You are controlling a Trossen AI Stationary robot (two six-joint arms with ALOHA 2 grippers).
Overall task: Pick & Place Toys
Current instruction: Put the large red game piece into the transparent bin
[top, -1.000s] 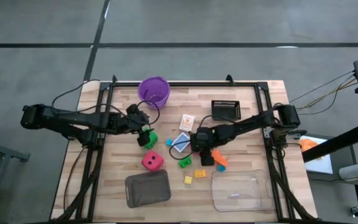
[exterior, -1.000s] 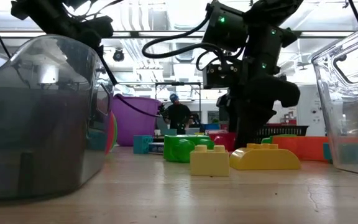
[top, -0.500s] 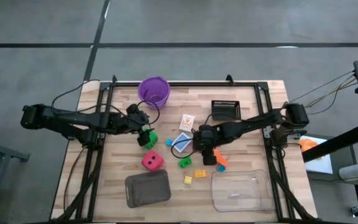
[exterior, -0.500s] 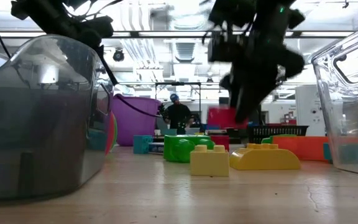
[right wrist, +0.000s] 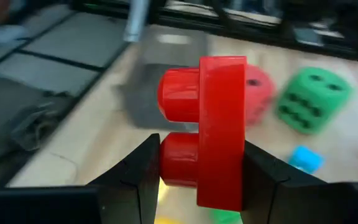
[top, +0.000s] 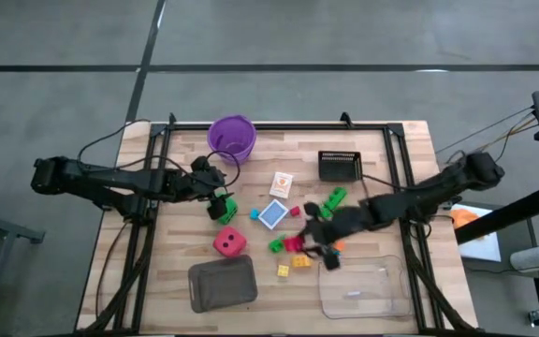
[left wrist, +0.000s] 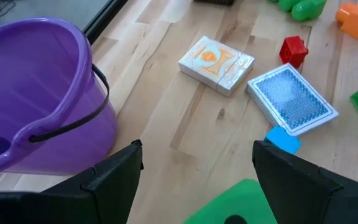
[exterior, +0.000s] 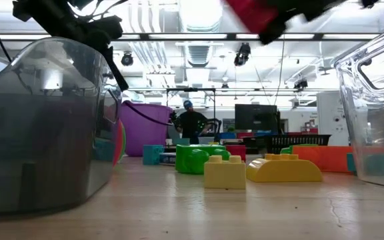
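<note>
**Operator:** What has changed from above?

**Spotter:** Your right gripper point(top: 324, 251) has left the cluster by the blue-backed picture card point(top: 271, 214). It now sits just beside the near rim of the clear plastic tray point(top: 396, 301). The carry is under way – I judge the drop is next. Your left gripper point(top: 218, 200) waits over the green black-dotted die point(top: 226, 210), well apart from that path.

**Operator:** And at table height?

**Spotter:** The red plastic building brick point(exterior: 262, 17) has gone from among the toys to the top of the picture. It is high above the two yellow plastic bricks point(exterior: 224, 172), so nothing below should snag it. The clear tray's wall rises at the side, and you should cross it at this height.

**Operator:** Left wrist?

**Spotter:** The jaws stand released, wide either side of the green die, and I see no squeeze. The purple plastic cup point(left wrist: 36, 93) is close on one flank, with bare wood ahead.

**Operator:** Right wrist?

**Spotter:** Clenched on the red brick, studs sideways, firmly between both fingers point(right wrist: 143, 180). The red die point(right wrist: 257, 93) lies far below – plenty of room.
</note>
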